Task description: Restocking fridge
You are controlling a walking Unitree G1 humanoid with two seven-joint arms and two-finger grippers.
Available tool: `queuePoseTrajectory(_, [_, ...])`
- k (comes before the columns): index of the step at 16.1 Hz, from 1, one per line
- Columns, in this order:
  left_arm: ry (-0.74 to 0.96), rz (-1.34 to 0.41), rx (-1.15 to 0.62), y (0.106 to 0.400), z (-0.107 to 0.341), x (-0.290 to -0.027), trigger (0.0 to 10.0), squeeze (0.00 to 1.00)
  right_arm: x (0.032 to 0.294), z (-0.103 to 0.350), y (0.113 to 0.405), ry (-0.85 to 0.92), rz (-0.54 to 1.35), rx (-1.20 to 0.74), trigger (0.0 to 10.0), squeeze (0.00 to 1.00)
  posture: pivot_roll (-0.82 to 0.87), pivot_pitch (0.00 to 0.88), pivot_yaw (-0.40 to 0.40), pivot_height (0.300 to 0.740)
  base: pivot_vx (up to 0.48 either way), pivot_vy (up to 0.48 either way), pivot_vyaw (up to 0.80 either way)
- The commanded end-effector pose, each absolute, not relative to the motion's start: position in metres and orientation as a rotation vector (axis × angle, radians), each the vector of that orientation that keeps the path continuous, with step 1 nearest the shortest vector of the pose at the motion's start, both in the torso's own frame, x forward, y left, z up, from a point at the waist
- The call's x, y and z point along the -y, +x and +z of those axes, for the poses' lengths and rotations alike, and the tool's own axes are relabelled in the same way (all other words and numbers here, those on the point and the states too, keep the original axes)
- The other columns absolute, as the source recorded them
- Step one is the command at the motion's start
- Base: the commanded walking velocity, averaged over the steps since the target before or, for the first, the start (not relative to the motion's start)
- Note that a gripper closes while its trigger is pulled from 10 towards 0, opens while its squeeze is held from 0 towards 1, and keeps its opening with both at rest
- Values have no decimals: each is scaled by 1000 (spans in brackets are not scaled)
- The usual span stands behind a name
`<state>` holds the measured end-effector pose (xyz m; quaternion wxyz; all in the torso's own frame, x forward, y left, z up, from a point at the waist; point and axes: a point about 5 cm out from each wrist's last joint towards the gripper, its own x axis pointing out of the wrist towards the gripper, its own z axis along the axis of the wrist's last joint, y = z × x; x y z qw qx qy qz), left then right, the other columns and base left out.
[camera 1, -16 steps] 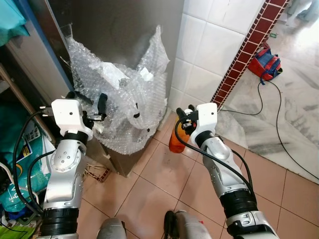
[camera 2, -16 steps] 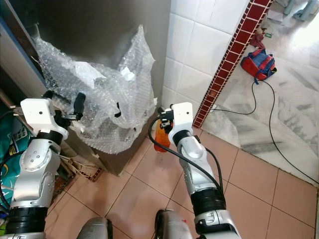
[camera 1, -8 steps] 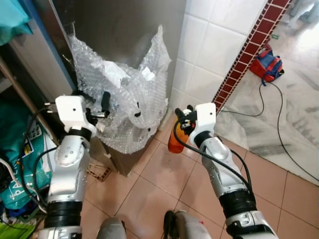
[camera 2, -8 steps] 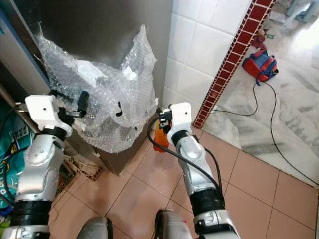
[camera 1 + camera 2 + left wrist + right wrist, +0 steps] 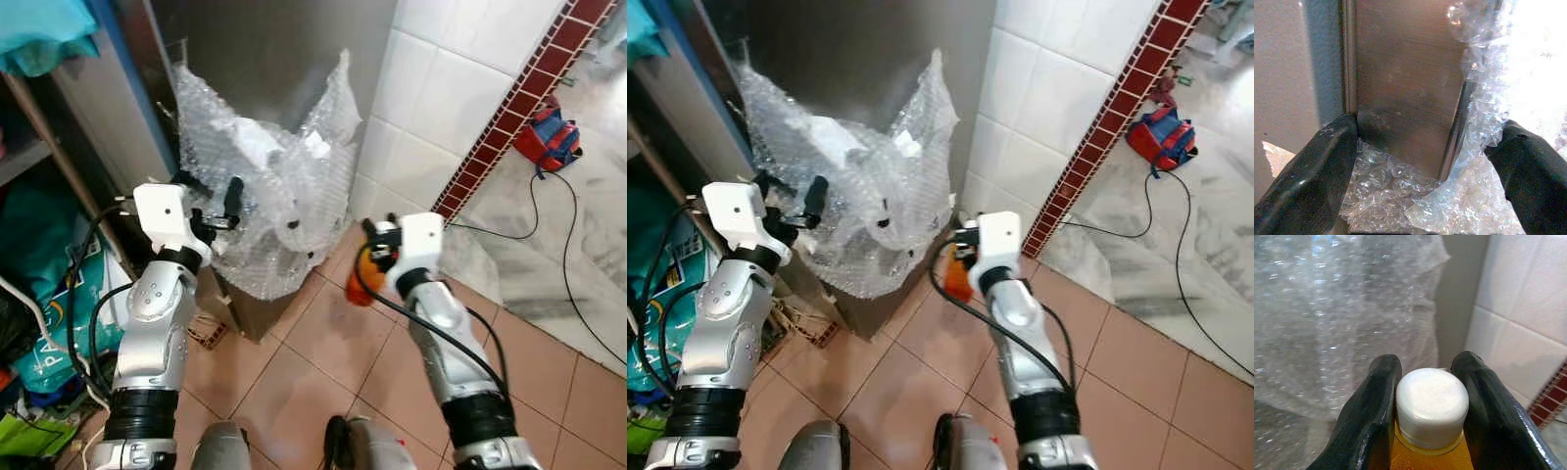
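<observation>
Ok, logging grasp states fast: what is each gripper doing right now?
Left gripper: open, holding nothing, fingers apart in front of the bubble wrap.
Right gripper: closed on the white-capped orange bottle.

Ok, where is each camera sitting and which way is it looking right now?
Left eye, right eye: on the head, looking down at the bubble wrap, tiled floor and both arms.
Left wrist: along the open left gripper, at a steel panel and bubble wrap.
Right wrist: along the right gripper, shut on the bottle.
Shared: the bubble wrap is in every view; the bottle shows orange in the eye views too.
</observation>
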<state>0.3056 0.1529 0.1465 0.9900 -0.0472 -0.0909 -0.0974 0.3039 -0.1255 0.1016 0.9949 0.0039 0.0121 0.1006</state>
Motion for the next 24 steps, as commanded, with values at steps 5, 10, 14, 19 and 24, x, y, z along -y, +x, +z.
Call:
queuePoseTrajectory(5, [-106,-475,109,298,135,-96,10000,0,154,104,295,-26,91,-28,10000,0,65,126,-55,740,0,0,-516])
queuePoseTrajectory(10, [-94,-528,115,293,134,-85,10000,0,156,104,291,-34,43,-37,10000,0,68,124,-51,740,0,0,-800])
queuePoseTrajectory(14, [-81,-519,116,293,133,-85,10000,0,155,106,291,-34,36,-34,10000,0,67,123,-51,740,0,0,-600])
queuePoseTrajectory(19, [-75,-519,118,294,133,-83,10000,0,160,104,291,-58,-12,-53,10000,0,63,124,-51,740,0,-101,-263])
queuePoseTrajectory(24, [-70,-508,125,295,134,-83,10000,0,160,103,291,-56,-17,-59,10000,0,67,124,-51,740,193,-266,-800])
